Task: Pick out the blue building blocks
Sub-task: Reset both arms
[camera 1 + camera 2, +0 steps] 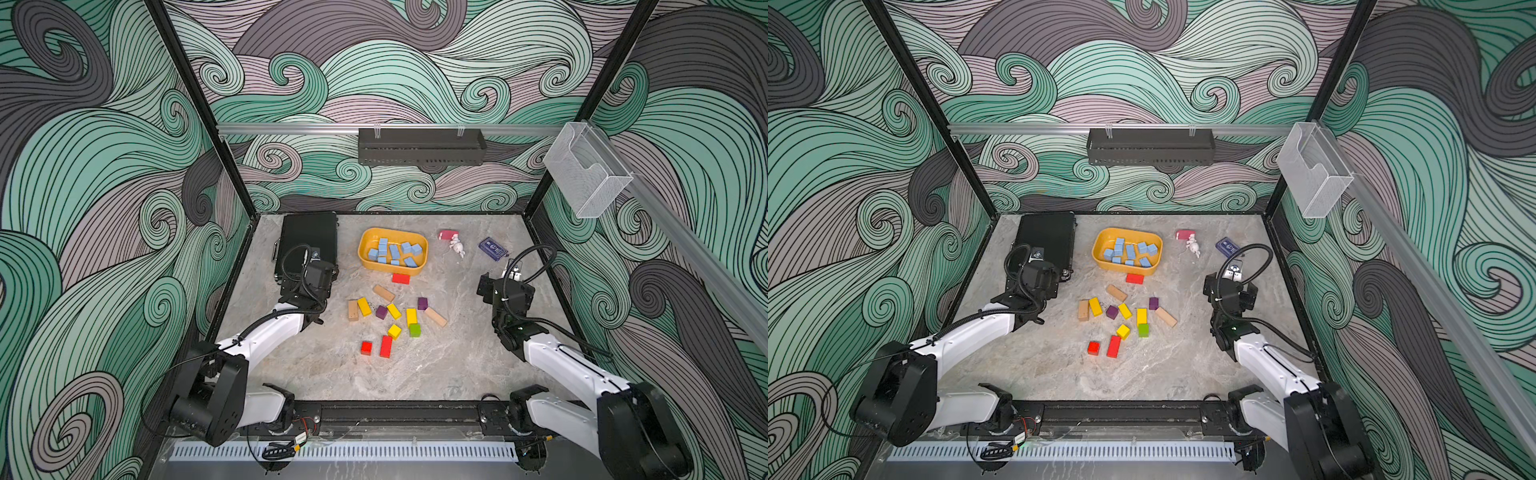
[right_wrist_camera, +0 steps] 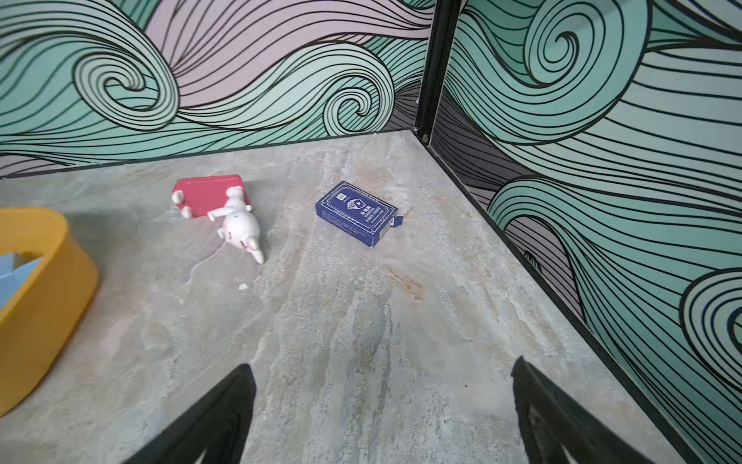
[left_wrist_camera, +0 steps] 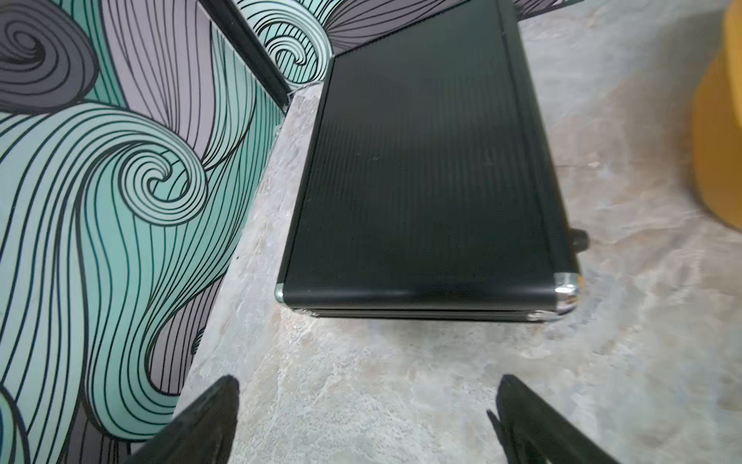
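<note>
The blue building blocks (image 1: 394, 250) all lie piled inside the yellow tray (image 1: 409, 271). At least eight can be counted in both top views, though the heap hides whether there are more. Touching or just beside the tray's near wall is one red block (image 1: 401, 278). Two more red blocks (image 1: 386, 346) lie farthest from the tray on the near side. Between these, scattered on the marble table (image 1: 457, 353), are four yellow blocks (image 1: 364, 306), three plain wooden blocks (image 1: 383, 293), two purple cubes (image 1: 422, 303) and one green cube (image 1: 414, 330). None of them touches the tray. To the tray's left lies one black case (image 1: 309, 237), and to its right one white figurine (image 1: 457, 248) against a red piece, then one navy packet (image 1: 492, 248) farther right. The left gripper (image 3: 367, 385) hovers left of the tray at the case's near end, jaws spread wide and empty. The right gripper (image 2: 383, 365) hovers well to the tray's right, near the packet, jaws also wide apart with nothing between them.
</note>
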Action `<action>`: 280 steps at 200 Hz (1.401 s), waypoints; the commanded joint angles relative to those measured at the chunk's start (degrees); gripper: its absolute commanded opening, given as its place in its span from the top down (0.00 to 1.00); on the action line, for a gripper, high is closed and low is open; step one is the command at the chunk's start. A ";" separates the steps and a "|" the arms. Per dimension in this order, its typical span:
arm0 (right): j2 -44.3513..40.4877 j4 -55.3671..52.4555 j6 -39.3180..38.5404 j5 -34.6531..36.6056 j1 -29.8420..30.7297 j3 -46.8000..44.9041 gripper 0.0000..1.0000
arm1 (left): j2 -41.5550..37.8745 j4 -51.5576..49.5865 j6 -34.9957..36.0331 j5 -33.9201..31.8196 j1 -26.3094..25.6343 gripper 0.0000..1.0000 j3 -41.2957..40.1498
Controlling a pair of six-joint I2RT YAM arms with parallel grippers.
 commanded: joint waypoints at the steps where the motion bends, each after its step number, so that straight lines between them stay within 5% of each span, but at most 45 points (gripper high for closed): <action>1: 2.75 9.05 -2.23 4.26 -0.45 -1.78 0.01 | 1.04 7.45 -0.82 -3.94 1.35 0.01 -1.00; 96: 14.30 23.53 -11.16 -2.88 -2.94 -2.11 0.01 | 5.63 25.72 -0.63 5.30 9.29 0.01 -7.28; 167: 20.93 32.05 -10.99 -21.56 -9.88 -3.62 0.01 | 10.65 37.08 5.81 13.55 13.01 0.01 -9.44; 280: 23.25 30.00 -9.35 -23.76 -11.78 -1.67 0.01 | 11.77 30.71 0.77 27.01 20.60 0.01 -6.17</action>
